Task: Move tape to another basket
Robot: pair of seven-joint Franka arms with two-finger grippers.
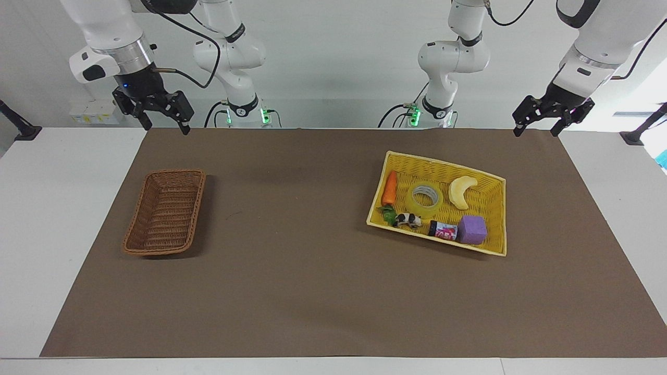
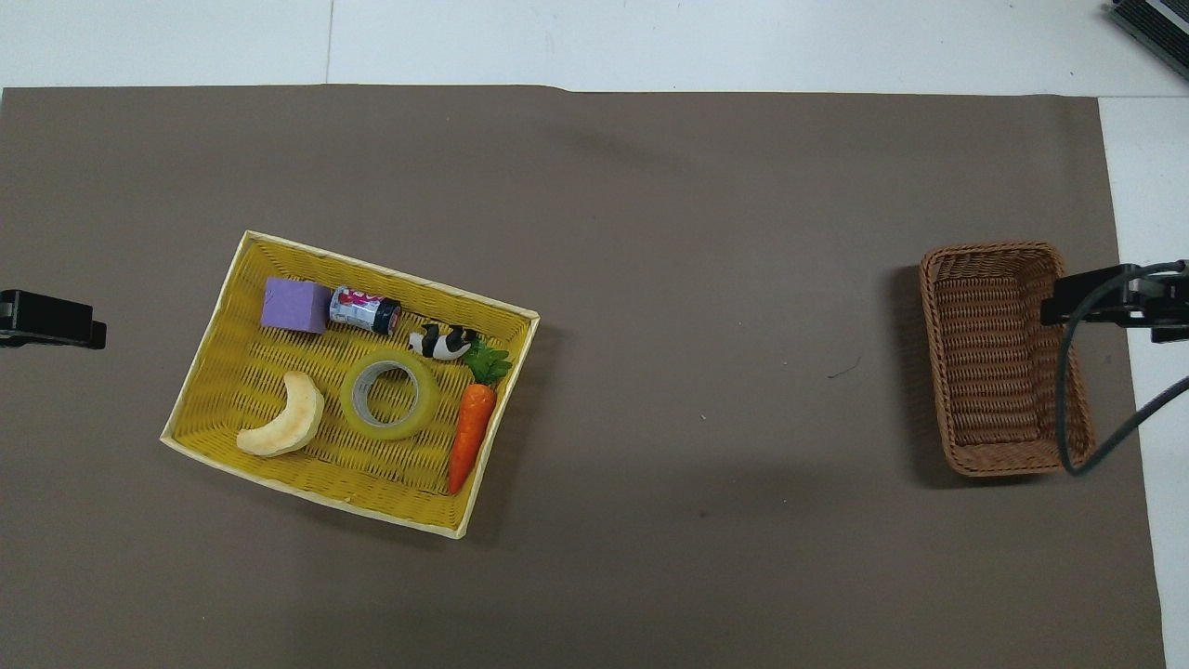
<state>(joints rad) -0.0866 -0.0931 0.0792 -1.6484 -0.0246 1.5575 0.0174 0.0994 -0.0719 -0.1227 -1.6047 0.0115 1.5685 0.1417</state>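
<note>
Lying flat in the middle of the bright yellow woven basket is the wide roll of translucent yellowish tape, with a pale banana on one side and an orange carrot on the other; a purple block, a small can and a black-and-white toy cow line the edge farther from the robots. The narrow dark brown wicker basket sits well apart, toward the right arm's end of the bench, with a broad bare stretch of brown mat between the two baskets. Both arms wait raised near the middle of the mat's left and right sides: left claw and right claw, fingers apart, holding nothing.
</note>
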